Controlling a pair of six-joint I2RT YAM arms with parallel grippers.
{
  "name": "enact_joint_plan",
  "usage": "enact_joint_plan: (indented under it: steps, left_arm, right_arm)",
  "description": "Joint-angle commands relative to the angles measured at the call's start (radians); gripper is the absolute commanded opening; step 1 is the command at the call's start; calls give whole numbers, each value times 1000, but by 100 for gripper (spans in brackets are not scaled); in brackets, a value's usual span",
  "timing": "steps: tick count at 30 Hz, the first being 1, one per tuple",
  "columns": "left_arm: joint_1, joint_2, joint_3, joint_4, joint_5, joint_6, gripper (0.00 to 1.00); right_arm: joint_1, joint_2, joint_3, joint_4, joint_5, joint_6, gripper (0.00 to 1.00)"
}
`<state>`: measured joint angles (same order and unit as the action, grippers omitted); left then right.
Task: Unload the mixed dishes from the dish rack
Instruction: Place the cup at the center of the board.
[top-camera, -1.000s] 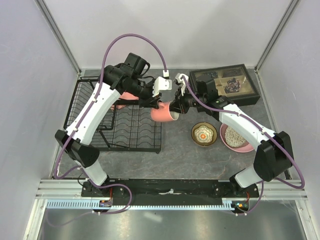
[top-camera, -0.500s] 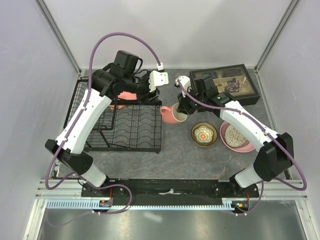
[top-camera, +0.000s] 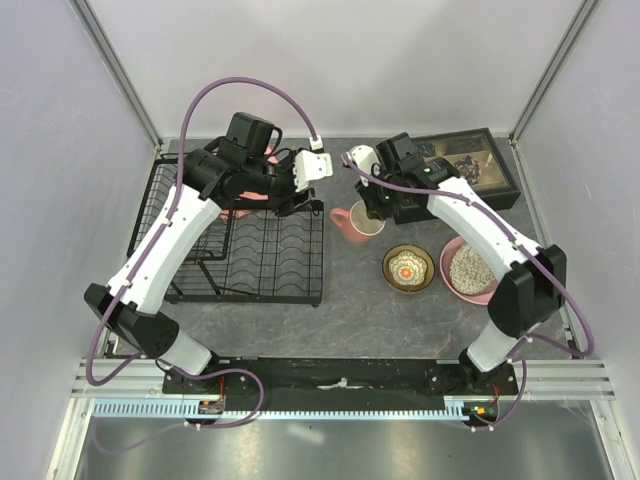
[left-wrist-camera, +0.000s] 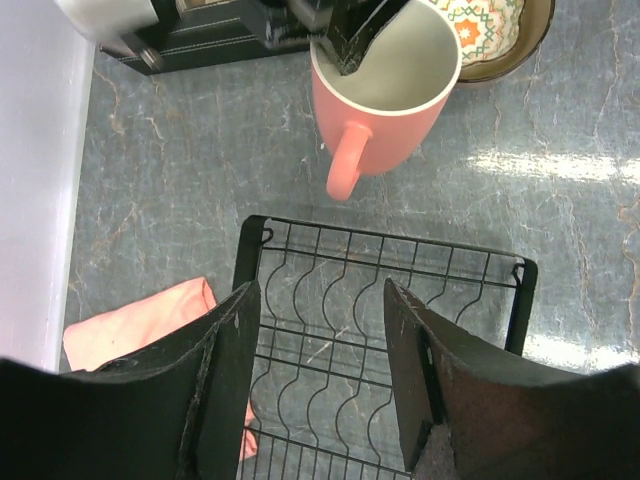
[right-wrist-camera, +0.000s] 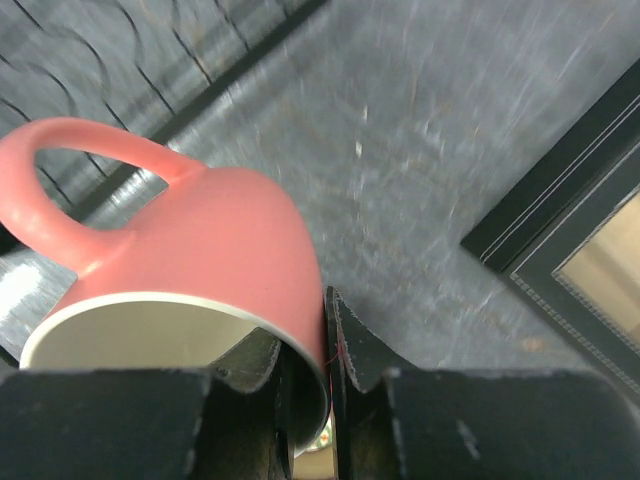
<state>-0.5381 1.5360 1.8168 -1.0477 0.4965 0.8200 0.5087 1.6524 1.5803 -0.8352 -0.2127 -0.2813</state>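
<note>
The pink handled mug (top-camera: 355, 222) is held tilted above the grey table just right of the black wire dish rack (top-camera: 250, 270). My right gripper (top-camera: 372, 208) is shut on its rim, one finger inside and one outside (right-wrist-camera: 318, 345); the mug fills the right wrist view (right-wrist-camera: 190, 270). My left gripper (top-camera: 296, 196) is open and empty over the rack's flat base (left-wrist-camera: 380, 300), with the mug ahead of it (left-wrist-camera: 380, 95). The small brown floral bowl (top-camera: 408, 268) and the grey speckled bowl (top-camera: 466, 268) on the pink plate (top-camera: 487, 293) sit on the table to the right.
A black compartmented tray (top-camera: 480, 165) of trinkets stands at the back right, close behind the right gripper. A pink folded cloth (left-wrist-camera: 140, 320) lies beside the rack under the left arm. The rack's tall basket section (top-camera: 170, 215) is on the left.
The mug went from tilted between both grippers to held above the table only by the right gripper. The left gripper let go and drew back over the rack.
</note>
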Motion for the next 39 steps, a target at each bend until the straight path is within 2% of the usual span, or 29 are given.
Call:
enact_joint_plan:
  steps: [1,8,20,39]
  left_arm:
    - [10,-69,-28,37,-18,1,59]
    - [24,-106,-83,69,-26,7,59]
    - [59,-137,-175,109,-32,11,59]
    - [66,-146,-220,120,-36,8,59]
  right_arm:
    - [5,30,50,-33,38,-9,0]
    - [7,79,49,-50,27,1,0]
    - [27,101,-62,-10,24,11,0]
    - [88,129,-140,22,76,13,0]
